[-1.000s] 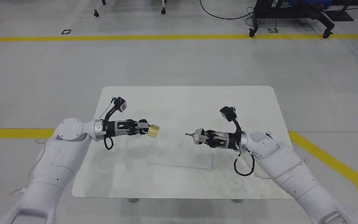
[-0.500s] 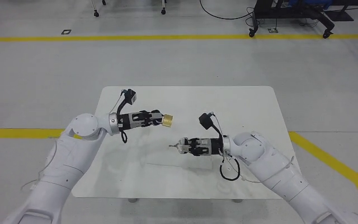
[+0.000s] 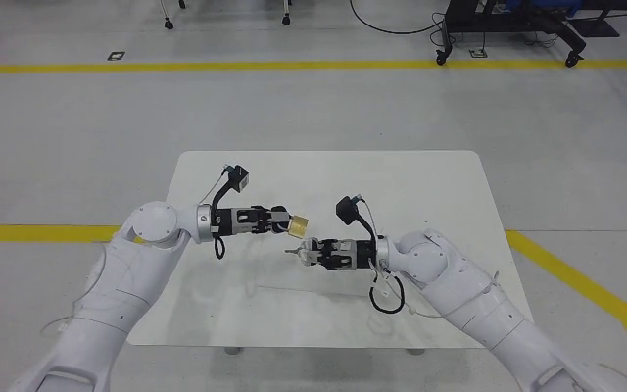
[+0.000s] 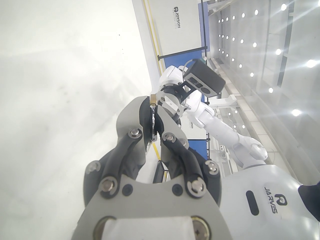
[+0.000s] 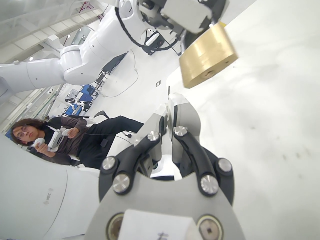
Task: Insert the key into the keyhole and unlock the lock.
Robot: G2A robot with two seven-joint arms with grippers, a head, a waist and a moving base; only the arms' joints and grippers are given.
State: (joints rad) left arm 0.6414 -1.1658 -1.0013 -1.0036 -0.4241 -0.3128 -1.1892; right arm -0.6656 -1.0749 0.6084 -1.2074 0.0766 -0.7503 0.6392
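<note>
A brass padlock (image 3: 299, 225) hangs above the middle of the white table (image 3: 431, 176), its keyhole end facing the other arm. My left gripper (image 3: 284, 221) is shut on its shackle end; in the left wrist view, a sliver of brass (image 4: 153, 99) shows between the closed fingers of that gripper (image 4: 152, 106). My right gripper (image 3: 312, 256) is shut on a small silver key (image 3: 293, 253), whose tip points left, past the lock on its front side. In the right wrist view the padlock (image 5: 207, 58) sits a short way beyond my right gripper (image 5: 168, 106), apart from the key.
A faint rectangular outline (image 3: 313, 279) marks the table near its front edge. A grey floor with yellow lines (image 3: 294, 67) surrounds the table. A seated person (image 5: 75, 138) holding controllers is behind the robot, away from the table.
Both arms have moved toward the table's middle. The lock came rightward and the key leftward, so the gap between them has shrunk to a small one.
</note>
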